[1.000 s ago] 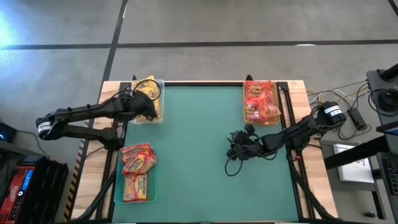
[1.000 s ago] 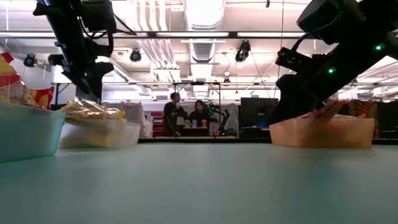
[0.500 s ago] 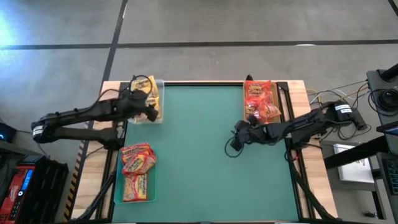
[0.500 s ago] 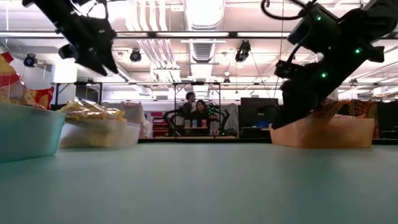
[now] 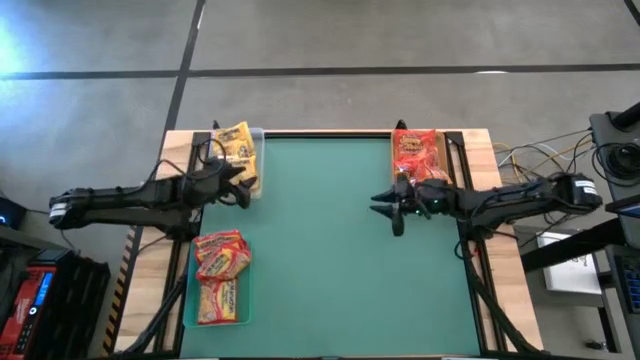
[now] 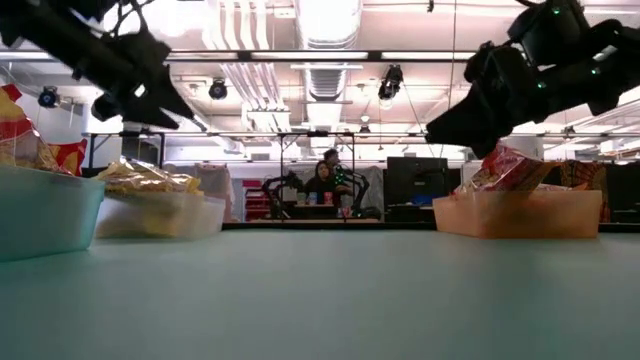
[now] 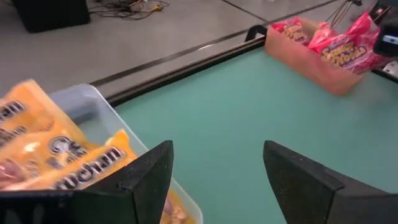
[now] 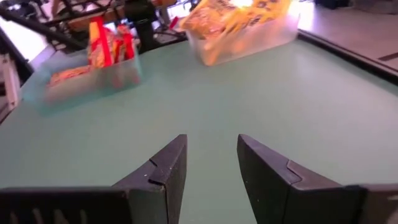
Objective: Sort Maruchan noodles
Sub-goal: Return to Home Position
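**Both arms drawing back; no packet loose on the mat**

Change: a second ago the left hand (image 5: 242, 188) hung over the clear bin (image 5: 261, 160). It has now drawn back to that bin's near corner and risen. Its fingers are spread wide with nothing between them. The right hand (image 5: 385, 208) was low over the mat and angled down. It is now lifted and level, just beside the tan bin (image 6: 520, 215), with its fingers parted by a narrower gap and also empty.

Noodles:
- The yellow packets (image 5: 236, 143) are heaped in the clear bin at the far-left corner.
- The red packets (image 5: 415, 150) sit in the tan bin at the far-right corner.
- The red-orange packets (image 5: 220, 262) lie in the green bin (image 6: 45, 210) along the left edge, on the nearer side.
- No packet shows loose on the tabletop (image 5: 320, 270).

Reading: the sorting looks finished. This is a retreat, not a reach.

Edges and room: the middle of the mat is open, and the arms are well apart. Each hand is close to its bin's rim, so a drop or a sideways swing could clip it. Pulling straight back along each arm's own side looks safest.
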